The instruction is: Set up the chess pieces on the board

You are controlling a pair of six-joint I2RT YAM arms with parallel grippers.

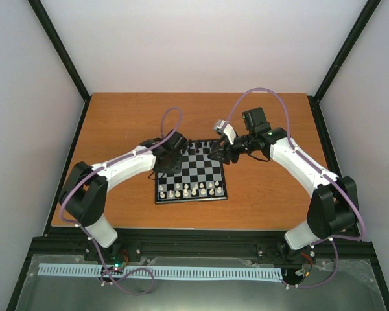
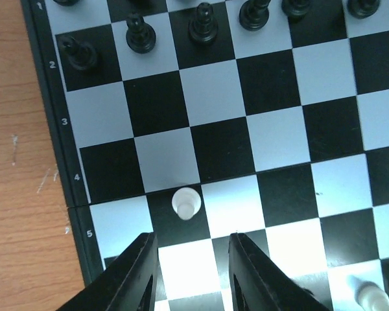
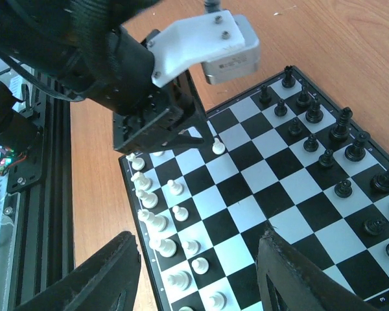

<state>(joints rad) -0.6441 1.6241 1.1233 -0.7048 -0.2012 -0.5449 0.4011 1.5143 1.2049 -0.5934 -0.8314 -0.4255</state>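
Note:
The board [image 1: 204, 170] lies in the middle of the table. Cream-white pieces [image 1: 191, 190] fill its near rows and black pieces [image 1: 205, 146] its far rows. My left gripper [image 1: 166, 167] hovers over the board's left side, open and empty. In the left wrist view its fingers [image 2: 133, 272] stand just in front of a lone white pawn [image 2: 186, 203] on a black square, with black pawns [image 2: 140, 34] beyond. My right gripper [image 1: 215, 155] is open and empty above the far right part of the board [image 3: 272, 188]. The right wrist view also shows that pawn [image 3: 218, 147] and the left gripper [image 3: 181, 133].
The wooden table [image 1: 117, 129] surrounds the board, with black frame posts [image 1: 58, 45] at the corners and white walls behind. A black rail [image 1: 201, 243] runs along the near edge by the arm bases.

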